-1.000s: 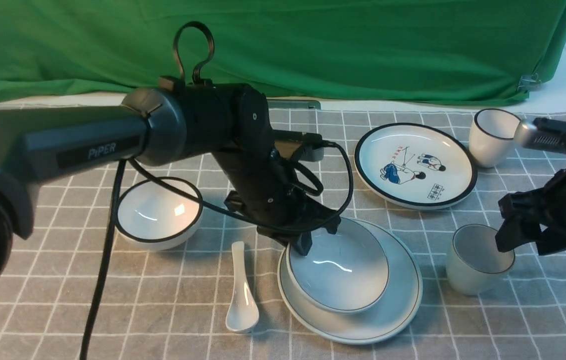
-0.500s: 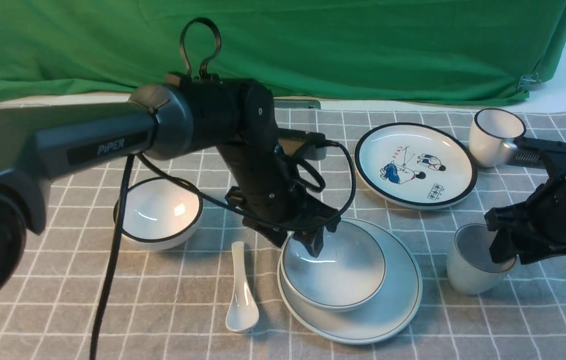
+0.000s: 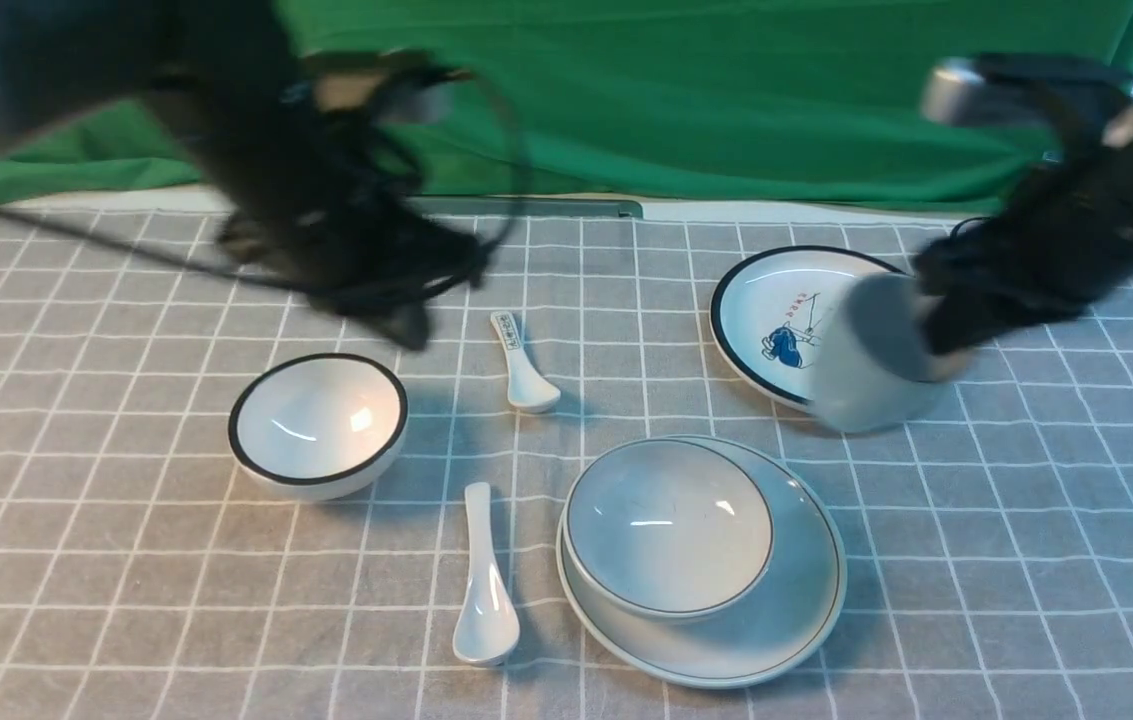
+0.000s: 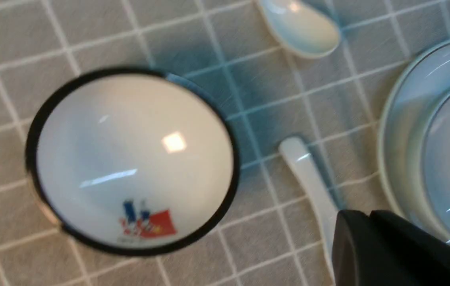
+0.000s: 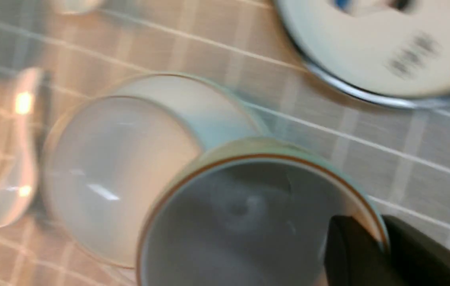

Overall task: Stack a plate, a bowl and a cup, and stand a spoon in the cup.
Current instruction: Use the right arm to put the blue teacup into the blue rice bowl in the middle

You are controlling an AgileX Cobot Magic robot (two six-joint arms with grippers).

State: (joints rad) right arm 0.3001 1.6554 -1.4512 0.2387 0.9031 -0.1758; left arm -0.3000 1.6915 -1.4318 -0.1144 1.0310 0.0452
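Note:
The plate [image 3: 796, 610] lies at the front centre with the bowl [image 3: 666, 525] resting in it, off-centre to the left. The spoon [image 3: 484, 585] lies on the cloth left of the plate. My right gripper [image 3: 936, 335] is shut on the rim of the cup [image 3: 866, 365] and holds it tilted in the air, up and to the right of the bowl. In the right wrist view its fingers [image 5: 352, 246] pinch the cup wall [image 5: 248, 214]. My left gripper [image 3: 411, 325] is blurred, raised at the back left, shut and empty [image 4: 367, 216].
A black-rimmed bowl [image 3: 318, 420] stands at the left. A small marked spoon [image 3: 523, 365] lies behind the plain one. A black-rimmed cartoon plate [image 3: 776, 320] lies at the back right, partly behind the lifted cup. A green cloth hangs at the back.
My left gripper has left the bowl and swung up and back to the left. My right gripper has closed on the cup and lifted it up and leftward off the cloth.

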